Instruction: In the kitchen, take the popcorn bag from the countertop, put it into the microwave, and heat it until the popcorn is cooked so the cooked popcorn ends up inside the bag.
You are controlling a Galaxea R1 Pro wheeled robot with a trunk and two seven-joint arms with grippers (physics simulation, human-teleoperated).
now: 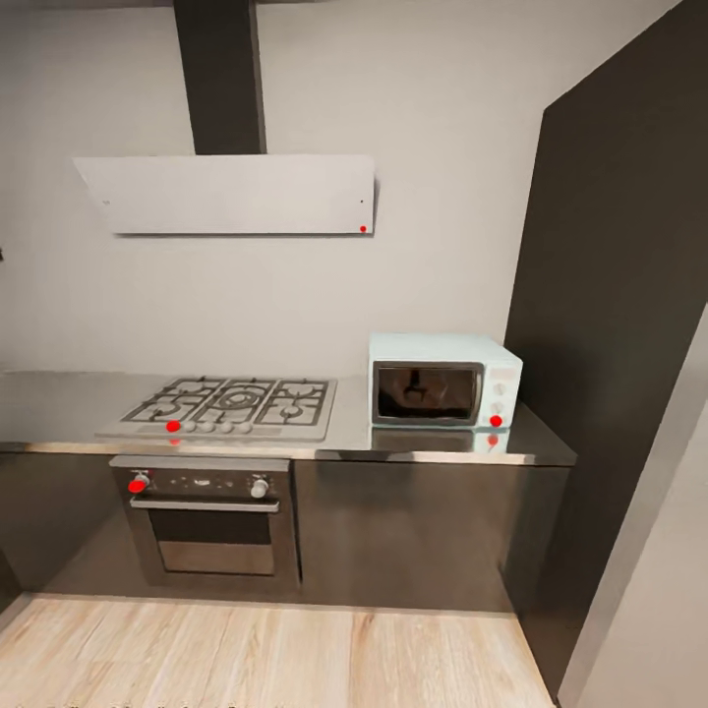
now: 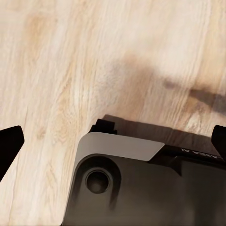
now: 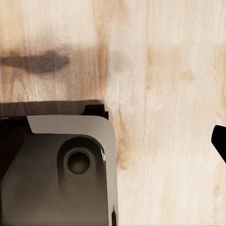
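Ahead of us the microwave (image 1: pixel 444 391) sits door-closed at the countertop (image 1: pixel 433 447) end, beside the hob (image 1: pixel 228 407); we cannot locate the popcorn bag; both wrist views face the wooden floor (image 2: pixel 70 70), fingertips (image 2: pixel 8 143) far apart, jaws released, presumably stowed for travel.

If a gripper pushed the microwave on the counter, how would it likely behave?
The microwave looks rigid, boxy and broad-based, so it probably won't tip. The countertop is glossy, so it might slide. Its glass door could be fragile.
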